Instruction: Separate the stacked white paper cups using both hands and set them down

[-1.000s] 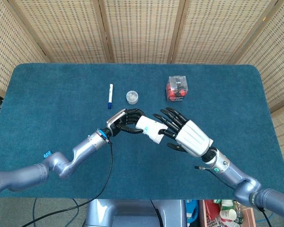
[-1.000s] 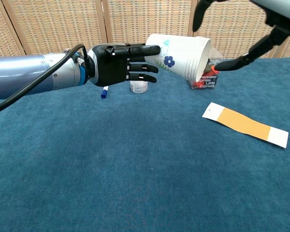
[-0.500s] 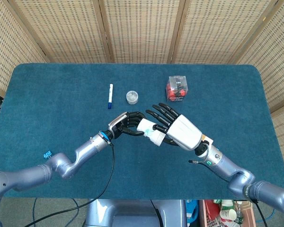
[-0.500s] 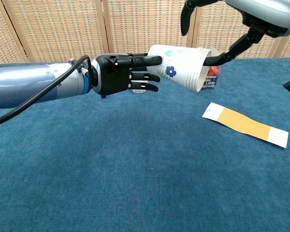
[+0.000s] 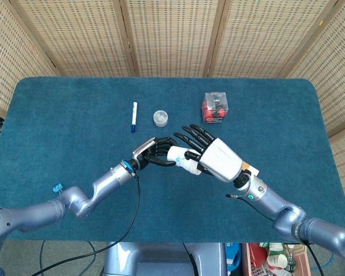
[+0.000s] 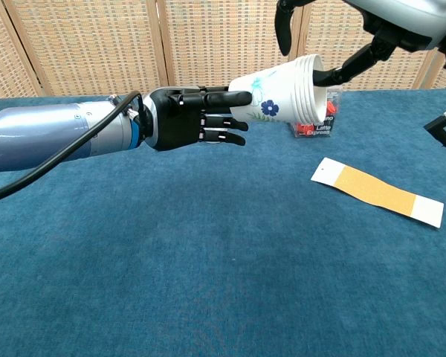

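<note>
The stack of white paper cups [image 6: 282,95] with a blue flower print lies sideways in the air, mouth toward the right. My left hand [image 6: 193,119] grips its base end, fingers along the side. In the head view the cups [image 5: 181,158] show between my left hand [image 5: 152,152] and my right hand [image 5: 210,156]. My right hand [image 6: 372,26] arches over the rim with fingers spread above it. Its thumb [image 6: 346,71] reaches into the cup mouth. I see no closed grip by the right hand.
A blue-capped pen [image 5: 134,115], a small clear jar [image 5: 160,118] and a red boxed item [image 5: 215,108] lie at the back of the blue table [image 5: 57,126]. An orange and white paper strip [image 6: 377,192] lies right of centre, under my right arm.
My right hand has moved left over the cups, and its thumb now sits in the mouth. The stack's mouth end has tipped upward. The left hand keeps its hold.
</note>
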Controlling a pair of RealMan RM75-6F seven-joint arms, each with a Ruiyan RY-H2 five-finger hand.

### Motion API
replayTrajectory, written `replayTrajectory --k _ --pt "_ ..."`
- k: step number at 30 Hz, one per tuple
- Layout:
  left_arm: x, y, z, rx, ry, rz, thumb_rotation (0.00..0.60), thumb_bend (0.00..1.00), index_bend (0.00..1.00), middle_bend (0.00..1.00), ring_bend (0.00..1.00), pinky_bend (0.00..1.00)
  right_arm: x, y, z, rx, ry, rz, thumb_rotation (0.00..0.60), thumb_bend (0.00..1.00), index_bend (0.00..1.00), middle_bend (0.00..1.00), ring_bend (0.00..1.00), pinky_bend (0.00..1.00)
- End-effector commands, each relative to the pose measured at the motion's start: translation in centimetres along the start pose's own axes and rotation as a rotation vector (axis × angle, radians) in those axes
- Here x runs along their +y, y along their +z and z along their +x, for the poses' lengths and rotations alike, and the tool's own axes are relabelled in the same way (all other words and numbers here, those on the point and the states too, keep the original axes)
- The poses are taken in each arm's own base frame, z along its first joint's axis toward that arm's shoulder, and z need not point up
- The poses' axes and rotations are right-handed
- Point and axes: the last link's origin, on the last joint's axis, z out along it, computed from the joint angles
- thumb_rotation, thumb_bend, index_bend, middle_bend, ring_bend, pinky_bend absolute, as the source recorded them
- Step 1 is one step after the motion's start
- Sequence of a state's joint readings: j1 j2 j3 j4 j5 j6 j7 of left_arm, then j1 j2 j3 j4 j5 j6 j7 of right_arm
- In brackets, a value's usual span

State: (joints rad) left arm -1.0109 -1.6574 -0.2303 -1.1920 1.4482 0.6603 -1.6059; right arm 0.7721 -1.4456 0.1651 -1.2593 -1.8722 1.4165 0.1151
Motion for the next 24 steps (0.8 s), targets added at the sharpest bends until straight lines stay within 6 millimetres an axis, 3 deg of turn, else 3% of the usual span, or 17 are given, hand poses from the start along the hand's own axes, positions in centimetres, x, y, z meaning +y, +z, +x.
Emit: replayTrajectory --k 1,8,24 --pt "-0.01 0.0 -0.01 0.0 -0.001 0.001 0.6 0.15 0.5 0.49 0.49 0.45 -0.05 0.03 0.0 0.0 -0.001 0.001 0.6 0.44 0.57 0.2 0.07 0.19" --pt "-0.14 -0.07 -0.06 -0.003 0.0 0.003 0.6 0.15 0.5 0.49 0.49 0.45 -0.1 -0.08 -0.15 -0.009 -0.01 0.002 0.6 0.49 0.64 0.21 0.08 0.19" --pt "-0.28 -0.13 -0.08 -0.002 -0.002 0.009 0.6 0.16 0.5 0.49 0.49 0.45 -0.04 -0.69 -0.32 -0.008 -0.019 -0.002 0.6 0.5 0.72 0.22 0.08 0.19"
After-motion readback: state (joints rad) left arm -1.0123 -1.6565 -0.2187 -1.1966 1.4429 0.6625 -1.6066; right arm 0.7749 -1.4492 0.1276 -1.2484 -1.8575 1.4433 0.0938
